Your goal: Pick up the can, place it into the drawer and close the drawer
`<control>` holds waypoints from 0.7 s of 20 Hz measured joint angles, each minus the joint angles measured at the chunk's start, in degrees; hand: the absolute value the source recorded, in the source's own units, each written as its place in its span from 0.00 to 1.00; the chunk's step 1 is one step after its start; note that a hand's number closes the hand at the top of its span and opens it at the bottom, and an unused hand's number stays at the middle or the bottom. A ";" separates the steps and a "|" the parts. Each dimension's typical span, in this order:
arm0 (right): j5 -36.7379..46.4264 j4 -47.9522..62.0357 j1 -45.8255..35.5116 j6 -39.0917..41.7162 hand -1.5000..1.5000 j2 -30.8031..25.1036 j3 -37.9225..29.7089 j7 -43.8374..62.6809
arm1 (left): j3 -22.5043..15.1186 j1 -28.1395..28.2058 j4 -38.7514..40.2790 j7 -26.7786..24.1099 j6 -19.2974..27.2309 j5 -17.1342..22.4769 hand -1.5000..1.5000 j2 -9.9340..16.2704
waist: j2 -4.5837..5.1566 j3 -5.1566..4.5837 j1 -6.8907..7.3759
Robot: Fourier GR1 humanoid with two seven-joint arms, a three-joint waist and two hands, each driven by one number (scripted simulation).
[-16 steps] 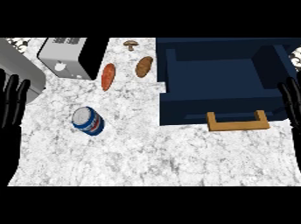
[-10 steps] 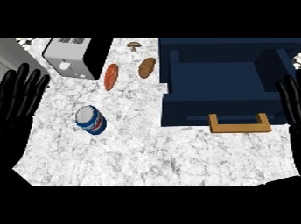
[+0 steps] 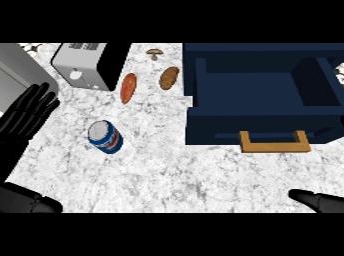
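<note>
Nothing of the task done yet, judging from how things lie — all 3 steps left: grasp, placing, closing.

Marble bench carrying everything; largest on it the dark blue drawer, pulled fully open at the upper right, inside bare as far as visible, wooden handle facing the near edge; ready to receive but not yet filled, not yet shut.

Toaster at the upper left, well apart from the drawer.

Left hand over the left edge of the bench, fingers straight and spread apart, holding nothing; near the can but not touching. Right hand at the lower right corner and right edge, only partly in view, fingers seemingly straight, clamped on nothing.

Can — blue and white with a red band — standing upright on the bench left of centre, just right of the left hand, well apart from the drawer; untouched.

Smaller still: an orange sweet potato, a brown potato, a small mushroom, all between toaster and drawer; no part in the task.
</note>
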 measured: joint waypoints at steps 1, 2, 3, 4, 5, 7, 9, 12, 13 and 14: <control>-0.69 -0.72 1.01 0.40 0.00 -0.15 -0.85 -0.02 | 0.91 0.00 -0.06 0.90 -0.61 0.92 0.00 0.62 | -0.01 0.01 0.04; -1.56 -1.01 1.93 0.92 0.00 -0.22 -1.67 -0.41 | 2.41 0.46 -0.59 1.96 -1.60 2.61 0.00 1.77 | -0.04 0.00 0.11; -2.06 -1.21 3.85 1.72 0.00 0.24 -2.01 -1.78 | 2.85 0.53 -0.52 2.41 -2.01 3.05 0.00 1.90 | -0.06 0.00 0.10; -1.69 -1.59 5.07 2.07 0.00 0.78 -1.65 -2.31 | 3.68 0.75 -0.32 2.62 -2.80 3.88 0.00 2.13 | -0.06 0.00 0.12; -2.20 -1.46 5.52 2.63 0.00 0.70 -2.18 -2.62 | 4.18 0.93 -1.81 4.35 -2.75 5.09 0.00 2.34 | -0.06 0.00 0.18; -3.77 -1.25 6.21 3.89 0.00 0.35 -3.95 -3.14 | 4.95 1.00 -3.05 6.02 -3.12 6.15 0.00 2.33 | -0.07 0.01 0.22; -4.98 -0.72 6.65 5.16 0.00 0.07 -5.46 -3.82 | 6.25 1.50 -4.20 7.41 -3.77 7.49 0.00 2.52 | -0.07 0.00 0.26; -7.11 -0.70 9.01 7.42 0.00 0.00 -7.47 -5.38 | 8.62 3.06 -5.38 9.10 -4.41 10.58 0.00 2.75 | -0.09 0.00 0.29; -6.99 -1.12 8.75 7.34 0.00 0.08 -7.32 -4.66 | 9.18 3.01 -5.89 10.45 -4.03 11.95 0.00 2.83 | -0.09 0.01 0.32; -7.20 -0.95 8.89 7.79 0.00 0.08 -7.61 -4.72 | 9.71 3.54 -6.52 11.37 -3.85 12.84 0.00 2.68 | -0.09 -0.01 0.35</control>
